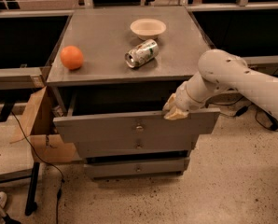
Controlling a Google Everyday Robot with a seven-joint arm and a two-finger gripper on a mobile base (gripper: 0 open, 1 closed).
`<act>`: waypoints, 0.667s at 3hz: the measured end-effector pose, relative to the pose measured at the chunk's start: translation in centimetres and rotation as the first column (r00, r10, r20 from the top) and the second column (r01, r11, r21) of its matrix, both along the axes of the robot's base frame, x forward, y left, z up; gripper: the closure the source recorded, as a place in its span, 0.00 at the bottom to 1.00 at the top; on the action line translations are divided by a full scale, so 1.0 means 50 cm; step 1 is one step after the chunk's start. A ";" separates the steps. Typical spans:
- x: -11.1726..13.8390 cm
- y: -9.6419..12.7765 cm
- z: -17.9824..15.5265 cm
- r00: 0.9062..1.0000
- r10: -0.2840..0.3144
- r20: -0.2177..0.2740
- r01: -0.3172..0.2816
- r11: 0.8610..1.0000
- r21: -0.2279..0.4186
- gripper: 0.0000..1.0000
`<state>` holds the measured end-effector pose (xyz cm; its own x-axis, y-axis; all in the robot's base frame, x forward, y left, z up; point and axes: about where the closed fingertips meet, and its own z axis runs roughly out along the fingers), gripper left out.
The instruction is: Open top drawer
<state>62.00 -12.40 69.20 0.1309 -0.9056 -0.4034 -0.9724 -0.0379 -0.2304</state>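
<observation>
At the front of the grey cabinet [106,36], the top drawer [101,127] stands pulled partly out. A dark opening shows between its front panel and the cabinet top, so the task looks well under way, though I judge the drawer has more travel left.

The gripper [175,111] sits on the upper edge of the drawer front, at about two o'clock from the small round knob [139,127]. It seems to hook over the rim rather than take the knob. That choice makes sense, since the rim gives a long, firm edge to pull against, while the knob is small and easy to slip off. Whether the gripper is clamped on the panel or merely resting against it, I cannot tell. The white arm [241,76] reaches in from three o'clock, low and nearly level, which suits a straight outward pull.

On the cabinet top, an orange [72,57] lies at nine o'clock and a cream bowl [148,28] at one o'clock. A dented can [141,53] lies on its side near the centre. All three sit clear of the front edge, so the moving drawer does not disturb them.

The two lower drawers [138,146] stay closed beneath. A cardboard box [36,120] leans against the cabinet's side at nine o'clock.

The can carries green and silver printing, but no word or brand on it can be read. Nothing else in view bears any writing.
</observation>
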 end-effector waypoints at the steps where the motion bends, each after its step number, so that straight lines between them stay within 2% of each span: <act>1: -0.060 0.002 0.004 0.998 0.063 -0.026 -0.064 0.997 -0.047 0.16; 2: -0.087 0.020 -0.003 0.993 0.108 -0.045 -0.111 0.992 -0.060 0.00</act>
